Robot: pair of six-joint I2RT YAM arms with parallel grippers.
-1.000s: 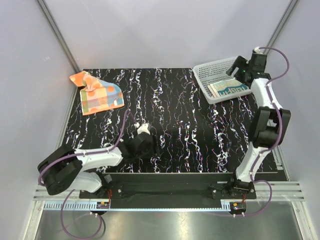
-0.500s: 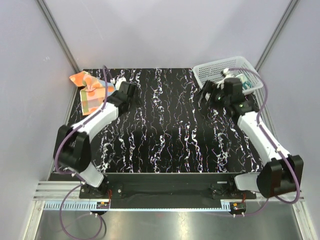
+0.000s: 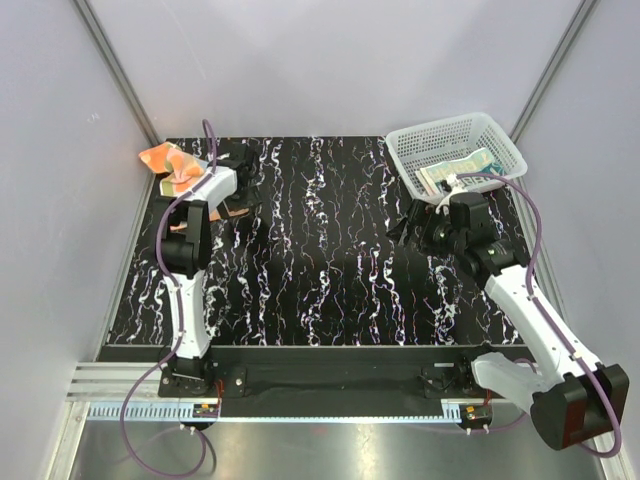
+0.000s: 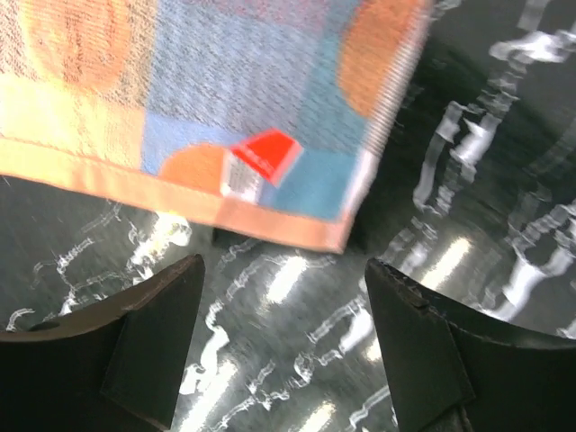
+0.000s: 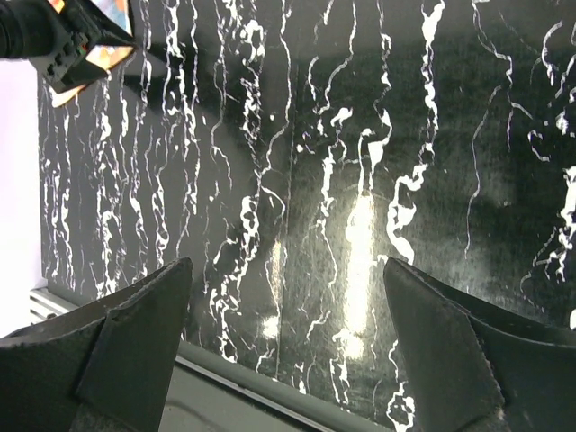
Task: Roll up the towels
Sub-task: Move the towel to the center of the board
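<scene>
Your left claw (image 4: 283,270) has reached the corner of the orange patchwork towel (image 4: 225,108), fingers apart | right claw (image 5: 288,270) left the mesh basket (image 3: 404,158), apart over worktop (image 5: 360,135) | cream towel (image 3: 455,172) lies in basket

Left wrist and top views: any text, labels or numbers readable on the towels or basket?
Orange towel: red-and-white sewn tag at its hem, print too blurred to read.
Cream towel in the white basket: teal lettering, too small to read.
No other text visible.
</scene>
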